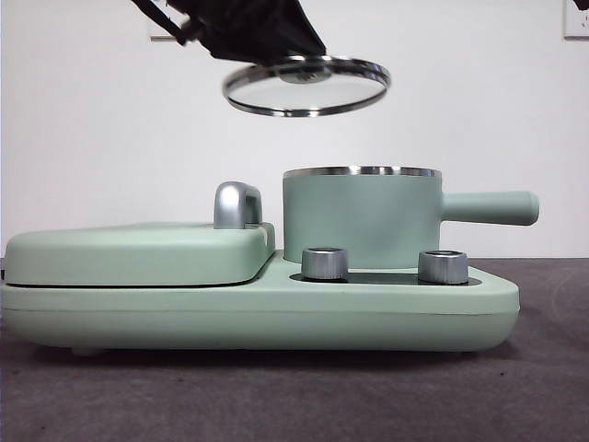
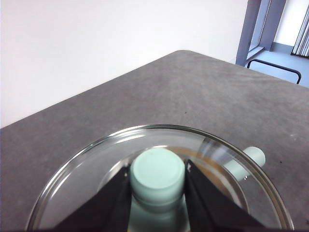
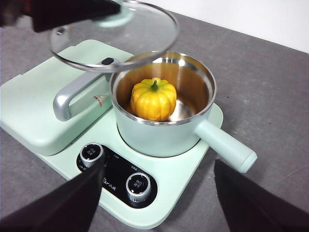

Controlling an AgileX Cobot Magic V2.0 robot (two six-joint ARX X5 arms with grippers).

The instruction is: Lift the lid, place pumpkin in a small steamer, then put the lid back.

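Gripping the mint knob (image 2: 158, 174) between its two jaws, the left gripper (image 2: 158, 186) holds the lid (image 1: 306, 85) in the air, and we see the glass disc hanging slightly tilted above the steamer (image 1: 362, 219), well clear of its rim and a little toward the flat cover (image 1: 138, 253). In the right wrist view the lid (image 3: 116, 36) sits up beside the open pot, not over it squarely. We find the pumpkin (image 3: 154, 98) already inside the steamer (image 3: 164, 125), upright, stem up, on the steel floor. The right gripper (image 3: 157, 203) hovers apart from everything, jaws spread wide, off to the right of the base (image 3: 178, 181).
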